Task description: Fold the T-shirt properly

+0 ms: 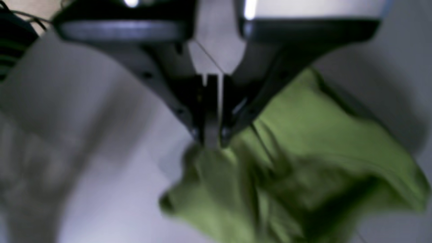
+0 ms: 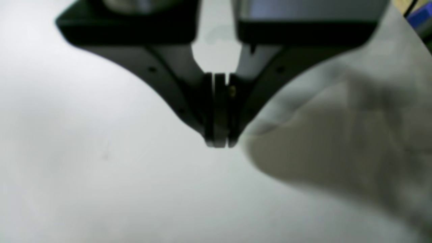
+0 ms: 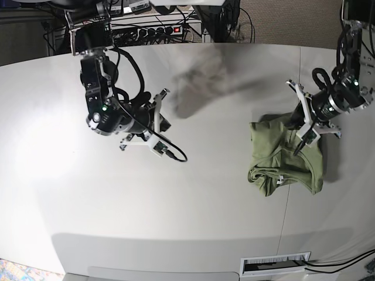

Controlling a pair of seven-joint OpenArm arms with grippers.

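The olive-green T-shirt [image 3: 286, 161] lies bunched in a loose, partly folded heap at the right of the white table [image 3: 187, 205], with a small white tag showing near its front edge. My left gripper [image 3: 301, 146] points down onto its upper part. In the blurred left wrist view the left gripper [image 1: 211, 141] is shut, and the T-shirt [image 1: 303, 162] lies on the table well below its tips. My right gripper [image 3: 164, 124] hovers over bare table at centre left, far from the cloth. The right wrist view shows the right gripper [image 2: 219, 143] shut with nothing in it.
A power strip and tangled cables [image 3: 158, 29] run along the table's back edge. A cable loops in the air beside the right gripper. A white vent plate [image 3: 275, 264] sits at the front edge. The back table edge lies close behind the left arm.
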